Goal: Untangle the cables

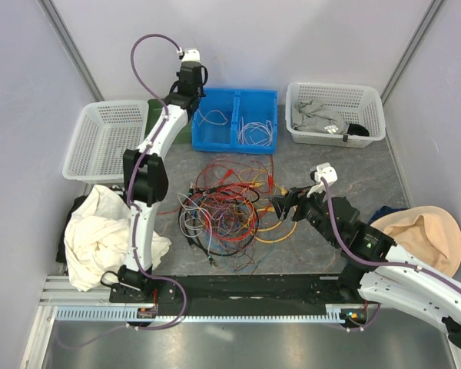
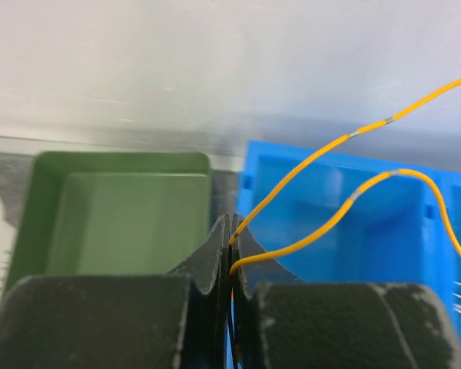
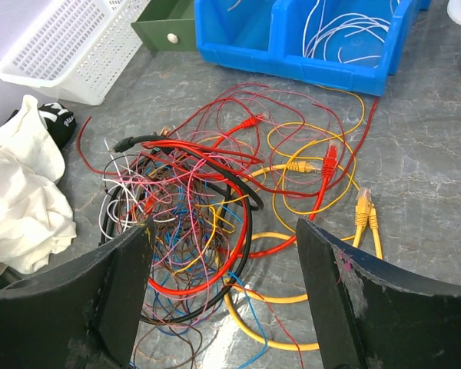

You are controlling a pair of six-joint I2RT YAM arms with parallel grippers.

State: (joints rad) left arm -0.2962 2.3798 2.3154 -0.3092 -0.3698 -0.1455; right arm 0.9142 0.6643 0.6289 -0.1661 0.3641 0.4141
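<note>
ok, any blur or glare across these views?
Left wrist: green tray and blue bin are soft; yellow wire in the shut left pincer is sharper. Right wrist: cables crisp, its own fingers dark. Top external: even light, mild sheen on the near metal strip.

No readable text, label, brand or number anywhere; white marks on black cloth point(image 3: 55, 123) too blurred.

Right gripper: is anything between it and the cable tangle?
Nothing visible. The right gripper, jaws open, faces the tangle directly; only the tangle's own loose cables lie ahead of it.
</note>
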